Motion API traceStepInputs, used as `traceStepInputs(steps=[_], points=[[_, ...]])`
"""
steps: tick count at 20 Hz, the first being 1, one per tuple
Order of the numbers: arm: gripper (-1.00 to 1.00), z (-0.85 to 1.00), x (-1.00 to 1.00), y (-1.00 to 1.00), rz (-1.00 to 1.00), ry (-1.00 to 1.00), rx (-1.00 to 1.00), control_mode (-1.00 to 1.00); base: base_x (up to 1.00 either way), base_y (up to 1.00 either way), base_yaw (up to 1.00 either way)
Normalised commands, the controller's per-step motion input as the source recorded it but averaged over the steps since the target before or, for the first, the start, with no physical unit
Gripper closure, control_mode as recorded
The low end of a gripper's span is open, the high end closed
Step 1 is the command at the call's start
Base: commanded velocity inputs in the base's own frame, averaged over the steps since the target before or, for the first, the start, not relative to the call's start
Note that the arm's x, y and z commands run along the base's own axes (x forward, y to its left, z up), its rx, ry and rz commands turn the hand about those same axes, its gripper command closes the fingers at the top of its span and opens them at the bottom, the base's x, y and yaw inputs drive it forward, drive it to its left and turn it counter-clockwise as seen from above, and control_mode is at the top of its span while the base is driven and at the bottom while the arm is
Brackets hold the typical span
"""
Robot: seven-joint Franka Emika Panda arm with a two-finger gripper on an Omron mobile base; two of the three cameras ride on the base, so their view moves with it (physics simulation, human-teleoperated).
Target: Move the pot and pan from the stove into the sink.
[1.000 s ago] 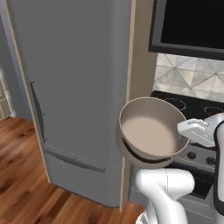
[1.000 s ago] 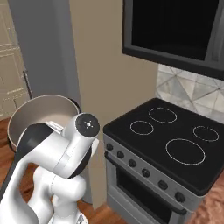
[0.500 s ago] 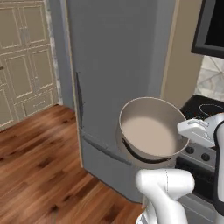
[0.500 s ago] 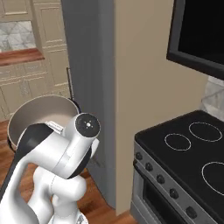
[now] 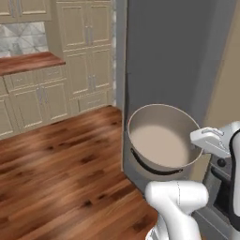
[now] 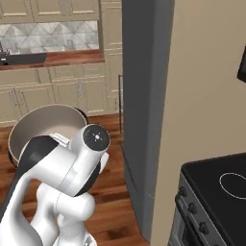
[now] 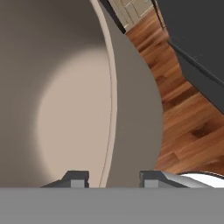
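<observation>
The beige pot (image 5: 161, 140) hangs tilted in the air in front of the arm, its open inside facing the left base camera and no lid on it. My gripper (image 7: 114, 179) is shut on the pot's rim (image 7: 107, 144), one finger inside the wall and one outside. From the right base view the pot (image 6: 43, 126) sits behind my white forearm. The stove (image 6: 218, 192) lies at the lower right with bare burner rings. A dark sink (image 6: 21, 59) is set in the far wooden counter. The pan is out of view.
A tall grey fridge (image 6: 144, 96) stands between the stove and the beige cabinets (image 5: 84, 70). Wooden floor (image 5: 61, 173) stretches open to the left. A beige side panel (image 6: 206, 86) rises beside the stove.
The whole scene has slid to the right as the base turned left: the stove went toward the edge, cabinets and counter came in. The pot stays fixed in the gripper.
</observation>
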Motion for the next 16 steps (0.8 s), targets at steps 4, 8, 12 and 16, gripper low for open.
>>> traceStepInputs(steps=[4,8,12,16], points=[[1.00,0.00,0.00,0.00,0.00,0.00,0.00,1.00,-0.02,0.00,0.50],[1.00,0.00,0.00,0.00,0.00,0.00,0.00,1.00,-0.02,0.00,0.50],[1.00,0.00,0.00,0.00,0.00,0.00,0.00,1.00,-0.01,0.00,0.50],[1.00,0.00,0.00,0.00,0.00,0.00,0.00,1.00,-0.04,0.00,0.47]])
